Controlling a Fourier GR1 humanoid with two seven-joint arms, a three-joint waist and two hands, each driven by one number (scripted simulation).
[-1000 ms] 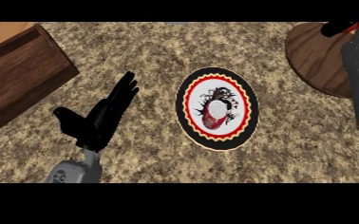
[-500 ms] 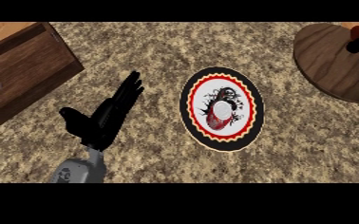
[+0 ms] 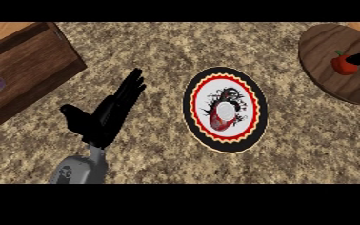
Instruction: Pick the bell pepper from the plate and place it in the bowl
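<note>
Speckled stone counter (image 3: 175,43) stretched before me, with a wooden box (image 3: 35,62) at the far left and a patterned bowl (image 3: 190,109) in the middle. At the near left, apart from the bowl, the left hand (image 3: 105,117) was released, its fingers straight and holding nothing. Over at the far right edge the pepper (image 3: 345,64) sat on the brown plate (image 3: 320,52), well apart from the bowl.

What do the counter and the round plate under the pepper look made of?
The counter looks like stone, likely granite, judging by its brown-and-cream speckle, with a matte finish. The plate under the pepper looks like wood, given its brown grain streaks and dull finish.
</note>
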